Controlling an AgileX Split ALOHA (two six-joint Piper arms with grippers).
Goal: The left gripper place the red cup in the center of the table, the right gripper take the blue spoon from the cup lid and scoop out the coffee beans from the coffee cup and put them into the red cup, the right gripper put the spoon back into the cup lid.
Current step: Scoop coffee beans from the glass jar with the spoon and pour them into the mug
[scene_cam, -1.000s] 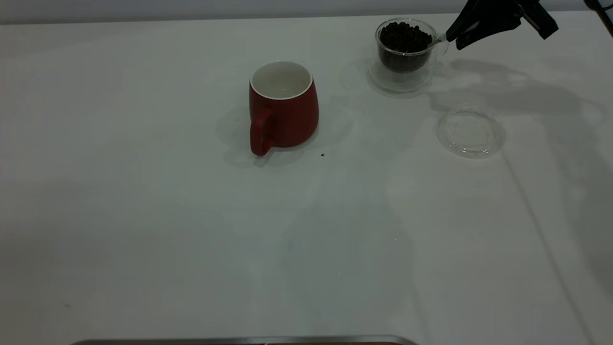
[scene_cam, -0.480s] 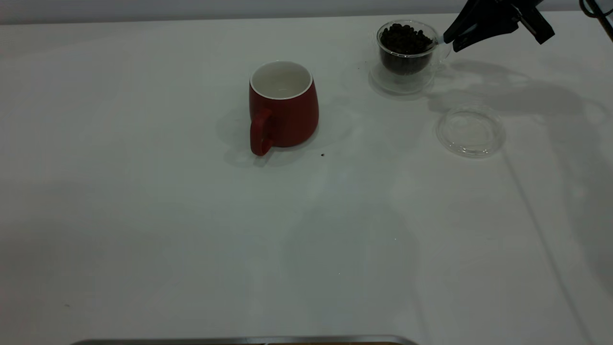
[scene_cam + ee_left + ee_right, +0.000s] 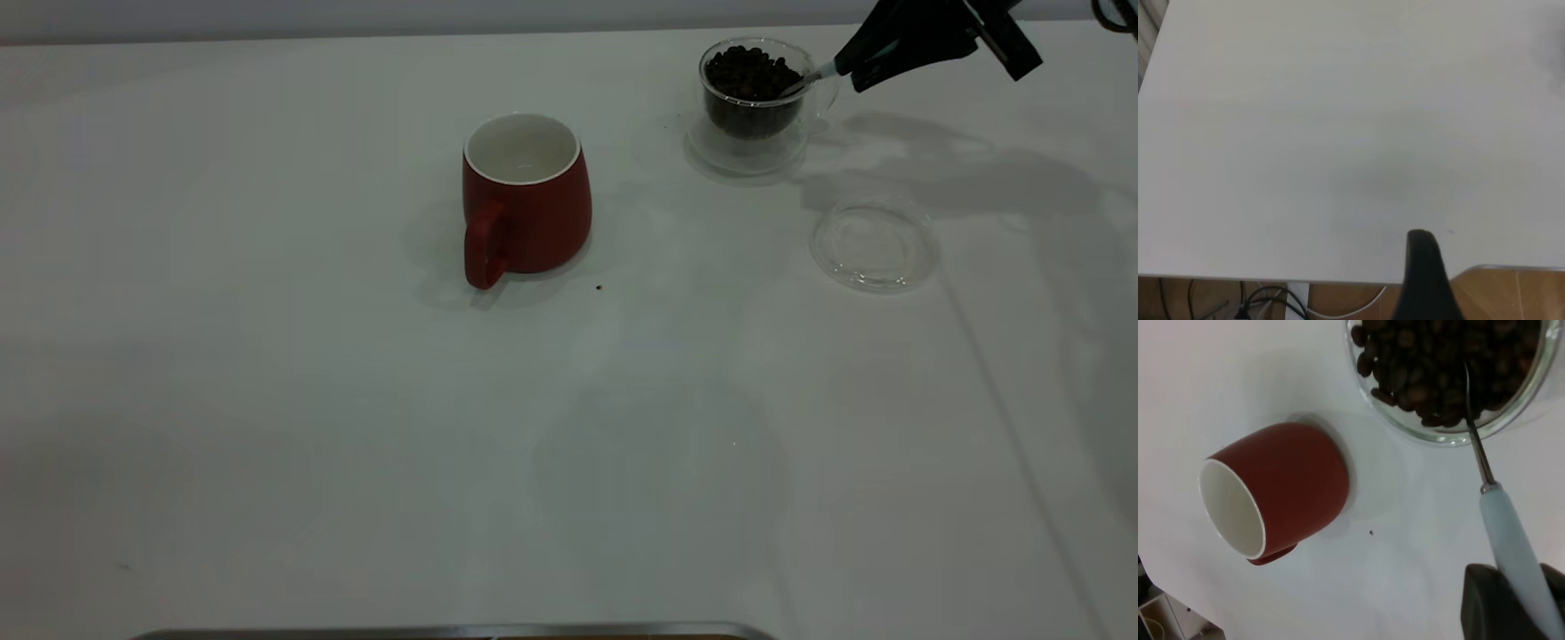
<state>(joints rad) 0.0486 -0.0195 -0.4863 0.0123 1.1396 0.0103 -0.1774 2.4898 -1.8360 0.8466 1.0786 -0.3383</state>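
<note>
The red cup [image 3: 526,197] stands upright and empty near the table's middle; it also shows in the right wrist view [image 3: 1288,487]. The clear coffee cup [image 3: 753,98] full of coffee beans [image 3: 749,73] stands at the far right back. My right gripper [image 3: 855,69] is shut on the blue spoon [image 3: 822,73] by its pale handle [image 3: 1515,547]; the metal bowl is dug into the beans [image 3: 1445,370]. The cup lid [image 3: 874,244] lies empty nearer the front, to the right of the coffee cup. My left gripper is out of the exterior view; only one dark finger [image 3: 1425,280] shows over the table's edge.
A single stray bean [image 3: 598,287] lies on the white table [image 3: 356,444] just right of the red cup. A metal edge [image 3: 453,632] runs along the front. In the left wrist view the table's rounded corner [image 3: 1471,270] and cables below it show.
The right gripper shifted slightly right, drawing the spoon so that its neck now shows over the coffee cup's rim. The coffee cup slid a little between the earliest frame and now.
</note>
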